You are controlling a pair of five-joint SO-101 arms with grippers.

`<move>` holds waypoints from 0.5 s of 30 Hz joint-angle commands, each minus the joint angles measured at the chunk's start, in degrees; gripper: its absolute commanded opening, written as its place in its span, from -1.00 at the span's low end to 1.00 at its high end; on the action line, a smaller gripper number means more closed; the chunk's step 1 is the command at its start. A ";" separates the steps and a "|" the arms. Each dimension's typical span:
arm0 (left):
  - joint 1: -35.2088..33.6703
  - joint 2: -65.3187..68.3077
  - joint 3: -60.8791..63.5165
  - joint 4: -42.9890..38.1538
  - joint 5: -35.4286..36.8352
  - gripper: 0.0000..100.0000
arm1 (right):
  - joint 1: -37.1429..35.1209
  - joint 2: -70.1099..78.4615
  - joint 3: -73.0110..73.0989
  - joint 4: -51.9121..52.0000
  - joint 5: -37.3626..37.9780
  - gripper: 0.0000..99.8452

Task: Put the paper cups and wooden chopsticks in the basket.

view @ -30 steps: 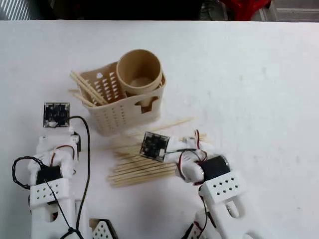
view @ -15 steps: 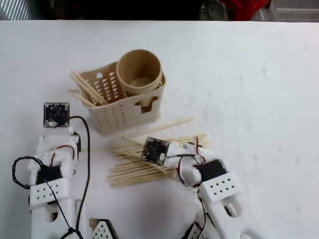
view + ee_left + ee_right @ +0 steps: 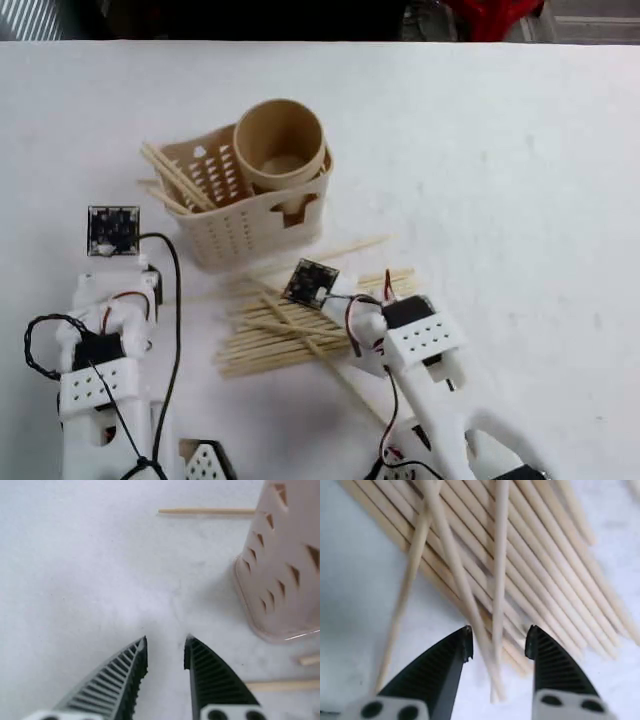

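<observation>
This looks like a robotics lab or test bench rather than a home. A plain white surface (image 3: 520,180) carries two small white plastic robot arms, one at lower left (image 3: 95,385) and one at lower centre (image 3: 430,350). Both have uncovered motors, and there is a loose black cable (image 3: 172,300) and a bare circuit board (image 3: 113,230). Along the top of the frame the room is dark, with something red (image 3: 490,12) at upper right.

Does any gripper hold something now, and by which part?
Nothing is held. The left gripper stands open over the table; the right gripper stands open over the chopsticks, closed on none.
</observation>
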 commanded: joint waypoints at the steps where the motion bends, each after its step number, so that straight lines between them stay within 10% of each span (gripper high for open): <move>1: 0.66 0.40 -0.26 -1.14 -0.70 -0.72 | -0.75 0.04 -2.55 3.56 -1.76 -0.46; 15: 0.66 0.40 -0.26 -1.14 -0.70 -0.72 | -9.71 -0.40 -2.64 6.64 -4.92 -0.39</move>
